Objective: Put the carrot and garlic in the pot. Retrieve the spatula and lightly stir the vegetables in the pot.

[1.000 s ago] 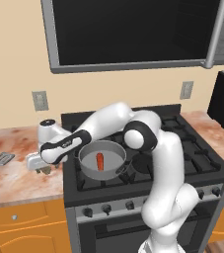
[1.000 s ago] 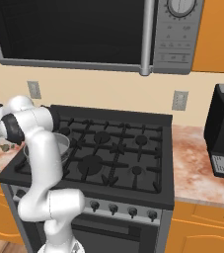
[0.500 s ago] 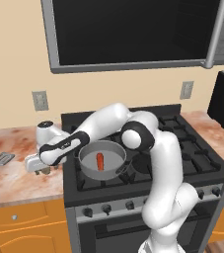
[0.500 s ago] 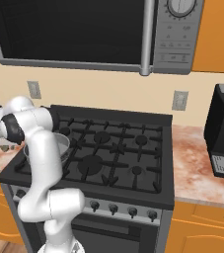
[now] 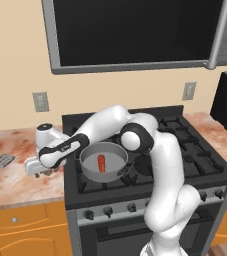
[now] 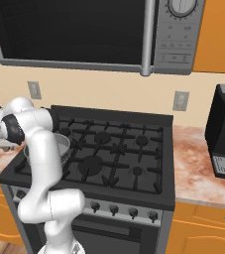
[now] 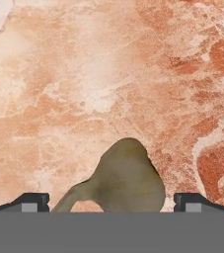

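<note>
Over the last second the arm has sunk a little toward the worktop (image 5: 15, 185) left of the pot (image 5: 104, 161), bringing the gripper (image 7: 111, 206) lower over the garlic (image 7: 121, 180); nothing else has shifted.

The gripper is spread wide and holds nothing. In the hand view its two dark fingertips (image 7: 30, 201) stand on either side of the garlic, which lies on the mottled orange stone between them, nearer one tip than the other. The bulb's rounded body points up that view and a thin tail runs off toward the far tip, so its long axis lies roughly across the gap. It looks to me as if a short further drop and a close would trap the body, though the tail may slip out sideways.

From the left base view the gripper (image 5: 37, 167) hangs just left of the pot. The carrot (image 5: 101, 162) already lies inside the pot, near its middle. The spatula (image 5: 2, 161) rests on the worktop well left of the pot, beyond the gripper, untouched.
</note>
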Robot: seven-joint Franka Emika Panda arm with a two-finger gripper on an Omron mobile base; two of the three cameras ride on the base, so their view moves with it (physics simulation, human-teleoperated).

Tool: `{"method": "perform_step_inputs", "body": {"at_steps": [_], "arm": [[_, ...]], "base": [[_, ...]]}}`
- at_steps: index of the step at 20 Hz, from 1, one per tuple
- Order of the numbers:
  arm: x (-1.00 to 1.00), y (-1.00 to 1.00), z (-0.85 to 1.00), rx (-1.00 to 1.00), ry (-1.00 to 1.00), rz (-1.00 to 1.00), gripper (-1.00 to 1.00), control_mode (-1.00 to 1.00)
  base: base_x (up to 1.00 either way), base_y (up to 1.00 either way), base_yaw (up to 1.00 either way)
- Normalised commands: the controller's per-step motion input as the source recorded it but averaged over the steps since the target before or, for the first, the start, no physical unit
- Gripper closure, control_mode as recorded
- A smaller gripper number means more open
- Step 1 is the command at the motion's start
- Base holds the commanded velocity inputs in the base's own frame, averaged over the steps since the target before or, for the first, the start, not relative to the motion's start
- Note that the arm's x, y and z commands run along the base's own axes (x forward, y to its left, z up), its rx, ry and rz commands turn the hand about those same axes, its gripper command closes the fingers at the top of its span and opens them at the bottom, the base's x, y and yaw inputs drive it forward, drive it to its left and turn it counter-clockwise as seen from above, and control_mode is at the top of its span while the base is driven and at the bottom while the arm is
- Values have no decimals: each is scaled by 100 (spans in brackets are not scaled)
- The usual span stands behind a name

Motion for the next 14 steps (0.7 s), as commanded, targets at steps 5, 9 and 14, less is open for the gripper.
{"method": "perform_step_inputs", "body": {"at_steps": [5, 9, 14], "arm": [[11, 0, 0, 0, 0, 4, -100, -100], [7, -1, -1, 0, 0, 9, -100, -100], [0, 0, -9, 0, 0, 10, -100, -100]], "base": [[0, 0, 0], [0, 0, 0], [0, 0, 0]]}}
